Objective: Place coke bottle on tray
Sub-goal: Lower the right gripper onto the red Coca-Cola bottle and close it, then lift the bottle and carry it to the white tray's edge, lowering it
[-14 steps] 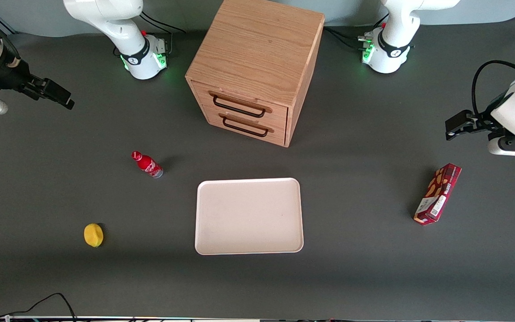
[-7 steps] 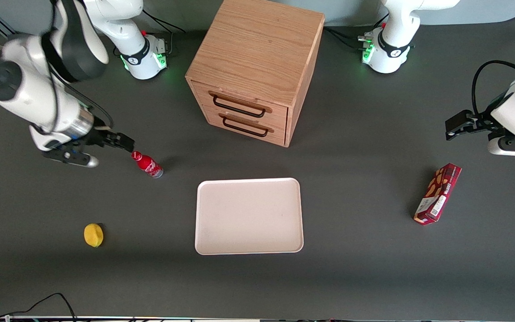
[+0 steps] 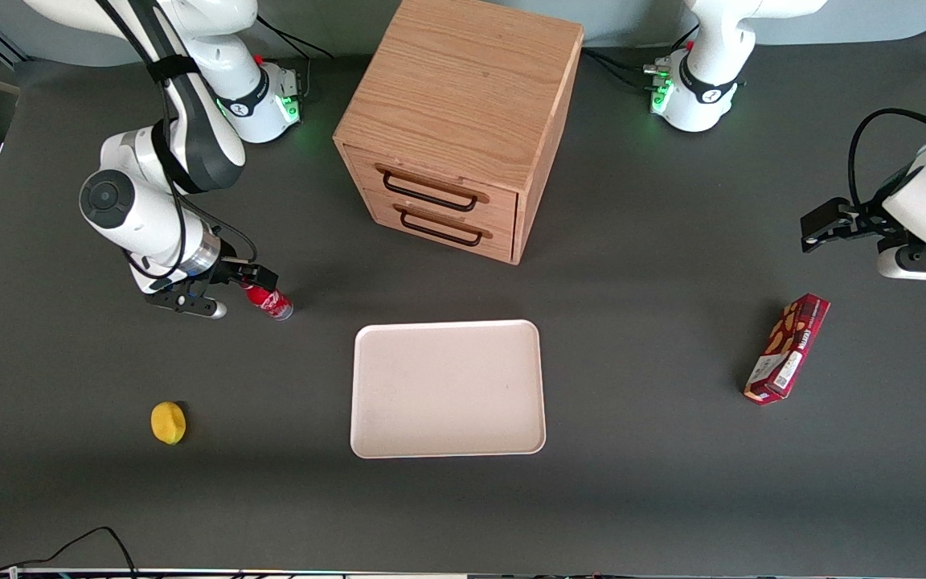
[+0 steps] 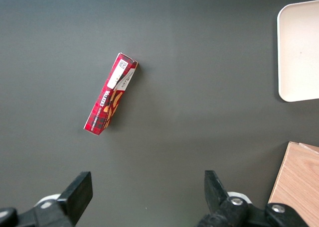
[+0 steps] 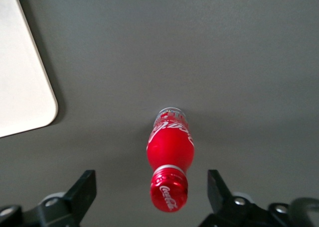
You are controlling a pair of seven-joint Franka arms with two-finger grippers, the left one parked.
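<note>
The coke bottle stands on the dark table, toward the working arm's end from the tray. It is small and red, with white script and a silvery base. My right gripper hovers right over the bottle's cap and hides it in the front view. In the right wrist view the gripper is open, with one finger on each side of the red cap and not touching the bottle. The pale cream-pink tray is empty; a corner of it shows in the right wrist view.
A wooden two-drawer cabinet stands farther from the front camera than the tray. A yellow round object lies nearer the camera than the bottle. A dark-red snack box lies toward the parked arm's end.
My right arm has swung in from the working arm's end of the table and brought the gripper down over the bottle's cap. The bottle and tray have not moved.
</note>
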